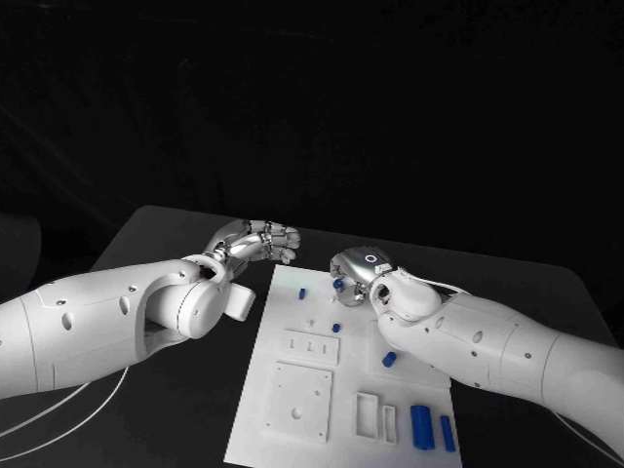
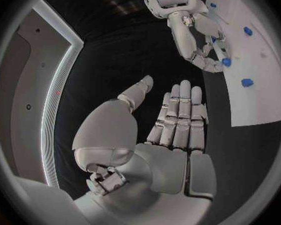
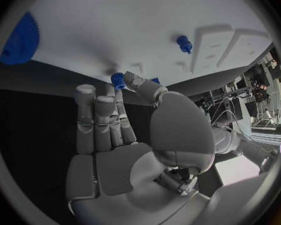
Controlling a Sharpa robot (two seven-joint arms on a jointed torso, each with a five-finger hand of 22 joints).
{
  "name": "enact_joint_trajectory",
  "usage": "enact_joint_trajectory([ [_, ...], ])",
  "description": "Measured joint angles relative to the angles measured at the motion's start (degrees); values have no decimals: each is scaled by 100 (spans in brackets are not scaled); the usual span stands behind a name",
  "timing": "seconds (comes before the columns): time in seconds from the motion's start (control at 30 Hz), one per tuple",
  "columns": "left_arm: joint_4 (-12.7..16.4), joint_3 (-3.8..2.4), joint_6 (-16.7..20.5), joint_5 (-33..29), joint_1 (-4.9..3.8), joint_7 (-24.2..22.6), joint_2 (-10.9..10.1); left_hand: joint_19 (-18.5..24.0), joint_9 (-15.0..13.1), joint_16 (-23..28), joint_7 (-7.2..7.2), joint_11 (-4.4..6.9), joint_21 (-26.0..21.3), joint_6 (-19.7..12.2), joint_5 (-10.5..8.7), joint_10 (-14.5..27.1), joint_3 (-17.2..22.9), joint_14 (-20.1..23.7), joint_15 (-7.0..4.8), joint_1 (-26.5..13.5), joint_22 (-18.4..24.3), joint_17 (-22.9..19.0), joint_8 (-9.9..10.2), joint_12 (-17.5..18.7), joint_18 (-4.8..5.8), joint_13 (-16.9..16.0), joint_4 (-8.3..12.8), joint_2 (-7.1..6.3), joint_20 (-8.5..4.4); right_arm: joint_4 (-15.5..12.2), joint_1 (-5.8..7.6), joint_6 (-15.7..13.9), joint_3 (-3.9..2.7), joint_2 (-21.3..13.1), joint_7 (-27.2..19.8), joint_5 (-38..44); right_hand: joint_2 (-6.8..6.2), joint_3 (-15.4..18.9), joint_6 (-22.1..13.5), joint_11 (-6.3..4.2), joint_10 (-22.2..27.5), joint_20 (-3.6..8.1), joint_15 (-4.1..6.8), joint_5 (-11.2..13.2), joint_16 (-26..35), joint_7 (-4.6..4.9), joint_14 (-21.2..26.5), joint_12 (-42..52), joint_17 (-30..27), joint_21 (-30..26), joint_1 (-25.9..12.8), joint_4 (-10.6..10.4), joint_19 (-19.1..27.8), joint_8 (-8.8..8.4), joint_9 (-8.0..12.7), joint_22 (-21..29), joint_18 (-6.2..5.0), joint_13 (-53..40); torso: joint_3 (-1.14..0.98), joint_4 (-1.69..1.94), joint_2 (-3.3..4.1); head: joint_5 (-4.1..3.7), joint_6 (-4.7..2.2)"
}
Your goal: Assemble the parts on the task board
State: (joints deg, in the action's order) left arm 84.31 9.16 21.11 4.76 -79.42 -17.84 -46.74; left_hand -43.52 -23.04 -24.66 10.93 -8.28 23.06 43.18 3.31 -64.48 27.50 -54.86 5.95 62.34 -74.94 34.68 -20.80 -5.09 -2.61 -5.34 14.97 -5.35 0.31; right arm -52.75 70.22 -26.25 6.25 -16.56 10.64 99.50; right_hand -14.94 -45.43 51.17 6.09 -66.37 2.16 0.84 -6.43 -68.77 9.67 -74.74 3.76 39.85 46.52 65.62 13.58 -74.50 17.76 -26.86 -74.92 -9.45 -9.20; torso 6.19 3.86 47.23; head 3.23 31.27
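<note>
Right now I judge the assembly barely begun: the task board (image 1: 343, 375) lies in the middle of the counter (image 1: 158, 234), and most blue parts lie loose on it, among them two long pieces (image 1: 430, 426) near its near right corner and a small peg (image 1: 302, 292) toward its far edge. My right robot hand (image 1: 354, 268) sits at the board's far right corner, thumb and a fingertip closing on a small blue part (image 3: 118, 79) at the board's edge; whether it is lifted I cannot tell. My left robot hand (image 1: 256, 241) hovers beyond the far left corner, fingers extended, holding nothing. I can read no writing or labels anywhere.
</note>
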Motion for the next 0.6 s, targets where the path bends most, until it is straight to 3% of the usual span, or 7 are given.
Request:
enact_joint_trajectory([
  [0.1, 0, 0, 0, 0, -1, 0, -1, 0, 0, 0, 0, 0, 0, 0, 0, 0, 0, 0, 0, 0, 0, 4, 0, 0, 0, 0, 0, 0, 0, -3, -1, -6, 1, 1, -12, -29, -23, 39, -35, 36, 97, 0, -34, -129, 0, 35, 23, 0, -20, -17, 23, -8, 0, -30, 23, 0, 0, 57, 0, -3, 0, 0, 6],
  [0.43, -16, 0, 0, 0, -2, 0, 0, 0, 1, 0, 0, 0, 0, 0, 0, 0, 0, 0, 0, 0, 1, 8, 0, 22, 0, 5, 0, 0, 0, -71, -1, -57, 1, -69, -40, -116, -22, 45, -36, 36, 96, -1, -35, -134, 0, 35, 23, 0, -33, -17, 23, -14, 1, -30, 23, 0, 0, 78, -1, -5, 1, 3, 10],
  [0.6, -27, 0, 0, 2, -2, -3, -30, 0, 0, 0, 0, 0, 0, 0, 0, 0, 0, -22, -22, 0, 1, 14, 0, 22, 0, 5, 0, 0, 0, -520, 18, -127, -3, -358, -57, -188, -31, 18, -36, 36, 96, -7, -34, -134, 1, 34, 23, 0, -56, -53, 31, -41, 9, -30, 29, 1, 0, 92, -3, -13, 1, -2, -17],
])
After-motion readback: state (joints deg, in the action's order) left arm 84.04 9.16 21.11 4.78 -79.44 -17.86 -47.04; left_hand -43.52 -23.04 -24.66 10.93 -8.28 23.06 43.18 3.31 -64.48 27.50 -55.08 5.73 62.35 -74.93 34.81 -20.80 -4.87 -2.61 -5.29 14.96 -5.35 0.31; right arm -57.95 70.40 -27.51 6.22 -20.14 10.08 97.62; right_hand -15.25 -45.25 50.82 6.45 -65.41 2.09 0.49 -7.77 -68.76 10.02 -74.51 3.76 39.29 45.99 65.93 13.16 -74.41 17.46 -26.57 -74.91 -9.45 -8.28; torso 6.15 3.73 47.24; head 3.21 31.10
